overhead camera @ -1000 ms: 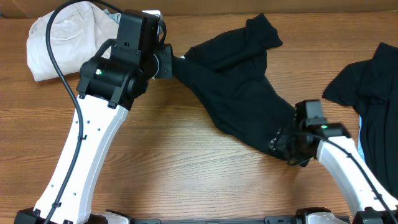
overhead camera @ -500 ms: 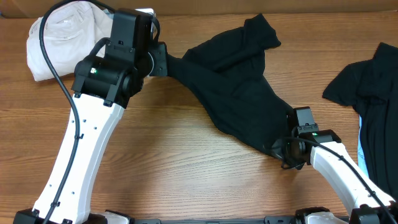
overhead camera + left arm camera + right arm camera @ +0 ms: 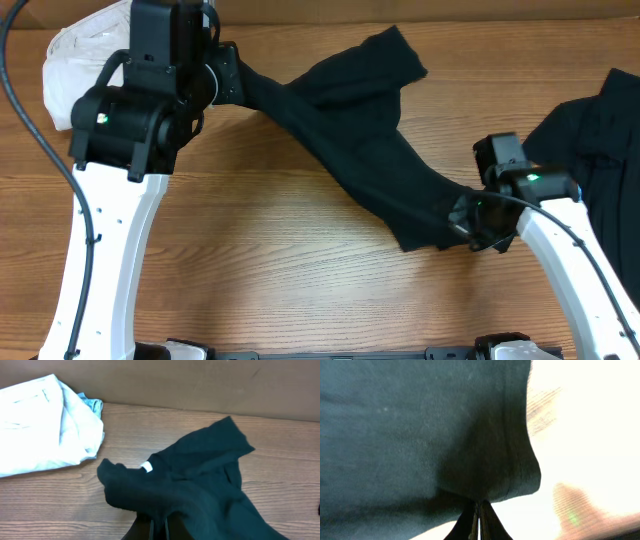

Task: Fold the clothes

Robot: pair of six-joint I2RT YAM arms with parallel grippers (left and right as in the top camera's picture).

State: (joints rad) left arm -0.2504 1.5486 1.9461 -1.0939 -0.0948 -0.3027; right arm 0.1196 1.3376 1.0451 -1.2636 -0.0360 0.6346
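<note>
We are seeing the black garment (image 3: 360, 130) lying across the middle of the tabletop (image 3: 270, 260). It is being drawn into a slanting band from upper left to lower right, with one flap reaching toward the far edge. A second black garment (image 3: 600, 130) is lying at the right edge, apart from the first. The cream-white bundle (image 3: 60, 75) is sitting in the far left corner. The tabletop is showing a warm wood grain, and a plain brown wall (image 3: 200, 385) is rising behind its far edge.

The left wrist view is giving us what the overhead one is not: a small white label (image 3: 146, 467) at the black garment's neckline, and a strip of blue cloth (image 3: 94, 405) peeking out beside the bundle. The right wrist view is showing mostly dark fabric up close, with the tabletop beyond washing out in glare.

The left claw (image 3: 232, 82) is gripping the garment's upper left end near the bundle, its fingers closing together on a bunched fold. The right claw (image 3: 465, 222) is pinching the lower right corner, its fingers pressing together on the hem. The cloth is stretching between the two.
</note>
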